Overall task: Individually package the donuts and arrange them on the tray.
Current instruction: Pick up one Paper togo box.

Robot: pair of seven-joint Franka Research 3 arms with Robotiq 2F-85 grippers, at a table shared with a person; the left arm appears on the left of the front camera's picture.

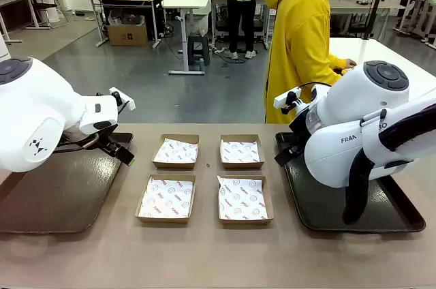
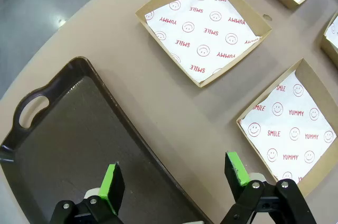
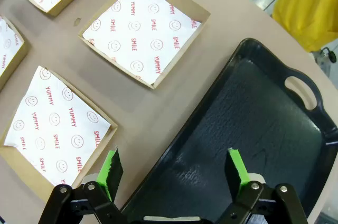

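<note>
Grey workshop flooring is seen beyond a tan desk (image 1: 204,255), at whose far side a person (image 1: 303,43) in a yellow hoodie is stationed. Four shallow cardboard boxes (image 1: 167,198) are set out in two rows at the middle, each lined with white paper (image 2: 203,28) printed with red smileys. A dark left tray (image 1: 61,193) and a dark right tray (image 1: 320,210) are placed at either side.

The left pincer (image 2: 173,170) is held spread, nothing between its pads, straddling the right rim of the left tray. The right pincer (image 3: 173,160) is likewise spread and unladen, poised across the left rim of the right tray.

Where the donuts lie cannot be told, so neither their facing nor a long axis can be judged.

Trouble is judged likeliest from the tray rims. With each pincer astride one, a finger could be driven onto the rim if lowered straight. The loose paper liners could also be snagged and dragged out of a box, as some corners are curled upward.
</note>
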